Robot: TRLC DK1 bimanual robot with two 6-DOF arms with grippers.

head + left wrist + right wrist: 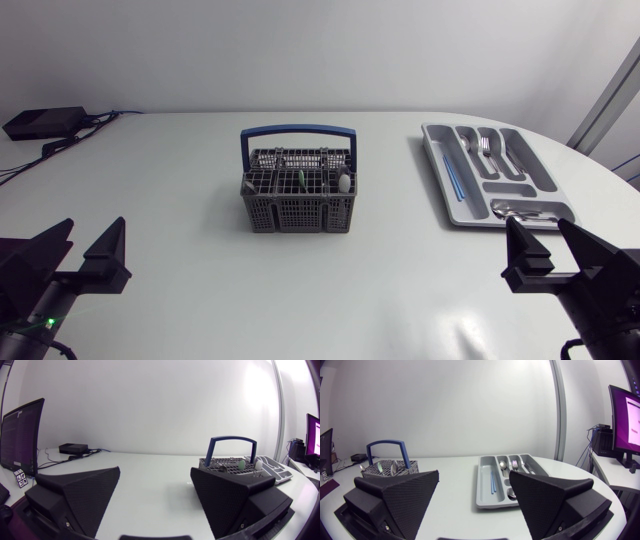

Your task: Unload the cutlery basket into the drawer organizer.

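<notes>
My left fingers [108,258] and my right fingers [526,262] both stand wide apart with nothing between them, low over the near side of the table [170,160]. The grey cutlery basket [298,207], blue handle upright, stands mid-table with a few pieces in it. The grey drawer organizer [535,170] lies well to its right, ahead of my right fingers, holding forks [488,150] and spoons [515,210].

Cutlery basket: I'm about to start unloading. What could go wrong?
The grey plastic cutlery basket has an upright blue handle arching over its compartments; a straight descent could strike it. It stands loose on the white table, so pulling a snagged piece might lift it. The grey drawer organizer already holds forks; drops may misfile.
</notes>
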